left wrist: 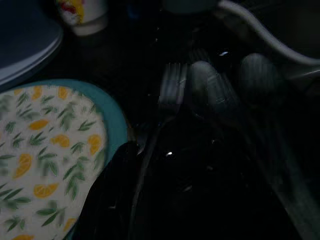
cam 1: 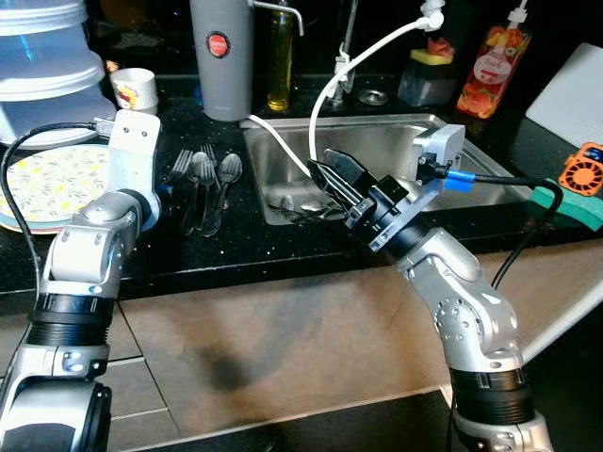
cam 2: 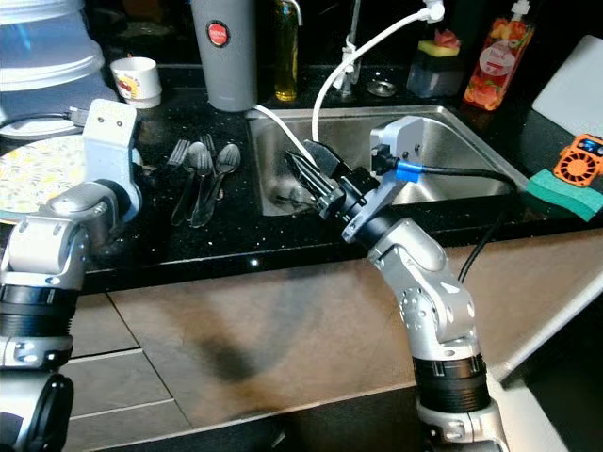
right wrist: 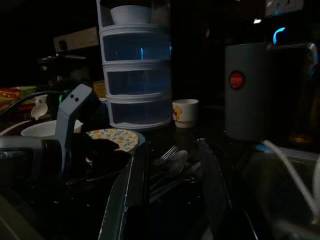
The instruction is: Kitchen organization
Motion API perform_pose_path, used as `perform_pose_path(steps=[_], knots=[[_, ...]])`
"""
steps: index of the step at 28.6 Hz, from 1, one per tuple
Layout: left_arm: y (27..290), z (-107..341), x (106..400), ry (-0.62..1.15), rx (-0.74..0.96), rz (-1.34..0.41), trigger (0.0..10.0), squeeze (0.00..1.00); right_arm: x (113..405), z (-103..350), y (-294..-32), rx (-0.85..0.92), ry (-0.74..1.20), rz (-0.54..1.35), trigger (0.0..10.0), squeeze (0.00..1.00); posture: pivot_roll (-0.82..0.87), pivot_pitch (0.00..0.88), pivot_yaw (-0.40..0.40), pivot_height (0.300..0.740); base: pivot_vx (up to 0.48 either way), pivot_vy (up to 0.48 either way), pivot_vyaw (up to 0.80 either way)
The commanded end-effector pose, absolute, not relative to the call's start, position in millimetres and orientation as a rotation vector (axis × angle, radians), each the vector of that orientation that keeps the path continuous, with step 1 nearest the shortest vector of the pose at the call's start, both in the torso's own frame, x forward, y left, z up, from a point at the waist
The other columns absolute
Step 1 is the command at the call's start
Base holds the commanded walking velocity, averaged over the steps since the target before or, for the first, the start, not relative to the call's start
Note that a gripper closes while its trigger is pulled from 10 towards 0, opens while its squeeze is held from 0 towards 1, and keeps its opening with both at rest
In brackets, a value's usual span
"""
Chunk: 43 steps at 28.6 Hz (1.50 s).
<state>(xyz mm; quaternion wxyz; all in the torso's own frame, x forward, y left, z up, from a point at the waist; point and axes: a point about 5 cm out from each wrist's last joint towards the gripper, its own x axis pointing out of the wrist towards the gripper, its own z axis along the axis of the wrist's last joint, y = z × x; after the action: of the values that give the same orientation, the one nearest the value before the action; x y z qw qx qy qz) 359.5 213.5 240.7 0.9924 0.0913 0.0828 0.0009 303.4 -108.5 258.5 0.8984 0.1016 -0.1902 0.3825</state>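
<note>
Several forks and spoons point(cam 1: 207, 184) lie side by side on the black counter, just left of the steel sink point(cam 1: 443, 127). My left gripper point(left wrist: 125, 170) is low over the counter, between the lemon-patterned plate point(cam 1: 52, 179) and this cutlery, a dark shape in the left wrist view. My right gripper point(cam 1: 332, 174) hangs over the sink's left part, pointing toward the cutlery. It is open, with nothing between its fingers point(right wrist: 132, 185). More cutlery point(cam 1: 300, 202) lies in the sink bottom below it.
A white hose point(cam 1: 325, 94) arcs over the sink beside my right gripper. A grey jug point(cam 1: 221, 56), oil bottle point(cam 1: 279, 56), cup point(cam 1: 135, 89) and stacked plastic containers point(cam 1: 42, 66) line the back. A green sponge point(cam 1: 577, 205) sits at the right.
</note>
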Motion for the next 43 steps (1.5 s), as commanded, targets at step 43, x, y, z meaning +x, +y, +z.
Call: perform_pose_path(steps=[43], knots=[[223.0,237.5,376.3,0.293,0.246,-0.115,10.0,0.0,332.5,251.9,-165.8,0.265,-0.402,0.167,10.0,0.0,0.14,0.096,-0.024,0.74,0.0,0.0,0.0]])
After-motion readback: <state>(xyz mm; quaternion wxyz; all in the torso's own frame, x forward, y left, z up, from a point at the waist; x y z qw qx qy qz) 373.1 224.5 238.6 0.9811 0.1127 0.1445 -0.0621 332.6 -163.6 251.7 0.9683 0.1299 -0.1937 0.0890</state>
